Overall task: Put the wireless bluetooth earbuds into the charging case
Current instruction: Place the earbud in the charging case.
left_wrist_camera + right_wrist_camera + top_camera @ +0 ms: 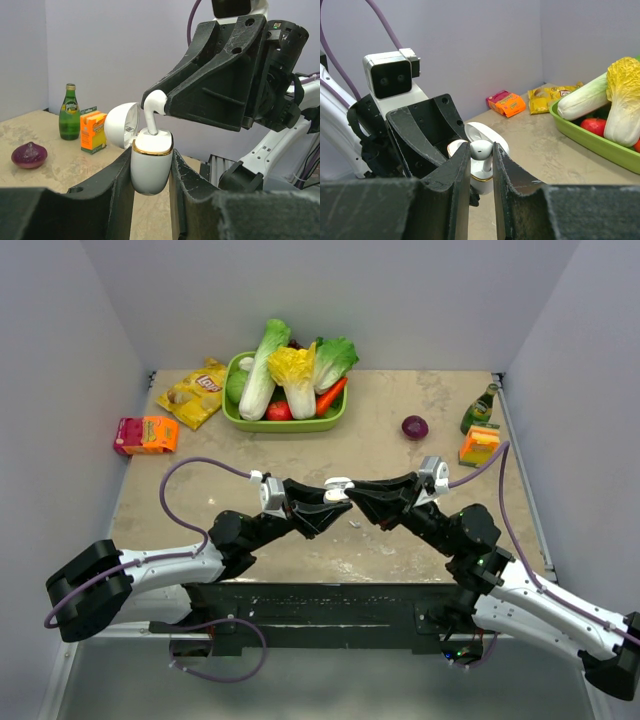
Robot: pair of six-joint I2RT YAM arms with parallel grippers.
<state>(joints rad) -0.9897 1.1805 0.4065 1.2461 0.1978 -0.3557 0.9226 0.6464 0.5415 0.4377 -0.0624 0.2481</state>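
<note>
Left hand is partly closed, clamping the charging case upright above the middle of the counter, with the lid flipped open. Right hand is pinched tight on one earbud, whose stem pokes down into the case's opening.

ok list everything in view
white rounded plastic charging case: one, white, lid open
white stemmed plastic earbud: one, white, stem entering case
green plastic tray: one, green, far centre
vegetables: several, green, yellow, red, in tray
crisp bag: one, yellow, far left
cardboard box: one, pink-orange, left edge
onion: one, purple, right of tray
glass bottle: one, green, far right
carton: one, orange, beside bottle
left fingers: two, black, gripping case
right fingers: two, black, gripping earbud
</note>
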